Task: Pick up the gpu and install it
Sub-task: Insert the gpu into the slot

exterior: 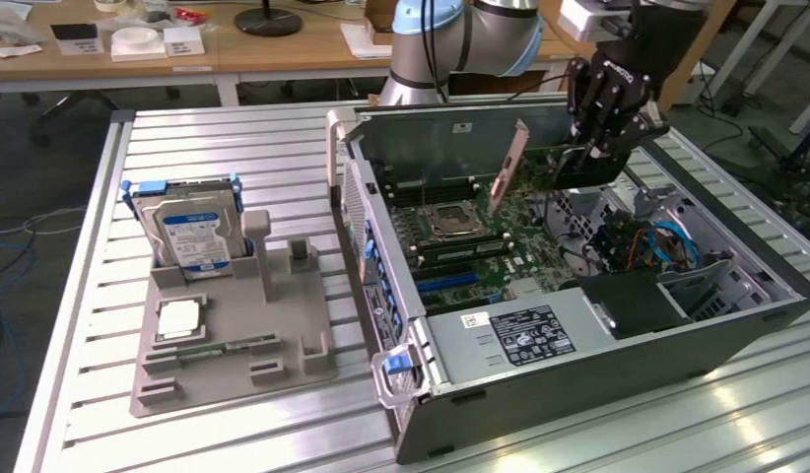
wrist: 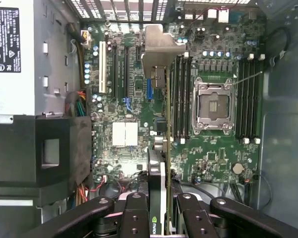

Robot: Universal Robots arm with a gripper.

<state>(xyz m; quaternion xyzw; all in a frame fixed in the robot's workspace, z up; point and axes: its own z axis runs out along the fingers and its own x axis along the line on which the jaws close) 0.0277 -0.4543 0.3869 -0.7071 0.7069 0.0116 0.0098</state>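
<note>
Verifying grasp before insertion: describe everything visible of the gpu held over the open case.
The gpu is a flat rectangular card: green circuit board, black shroud with a green logo, silver metal bracket at one end. It stands on edge, clamped in the black gripper, nothing else visibly touching it. It hangs inside the open grey computer case above the green motherboard, apparently unseated, bracket toward the vented rear wall.

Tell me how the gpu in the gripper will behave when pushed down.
Probably stiff: the gpu hangs straight, edge-on, in the gripper. Likely fragile: bare green board shows. Gripped away from its bracket, it may pivot if pressed unevenly.
</note>
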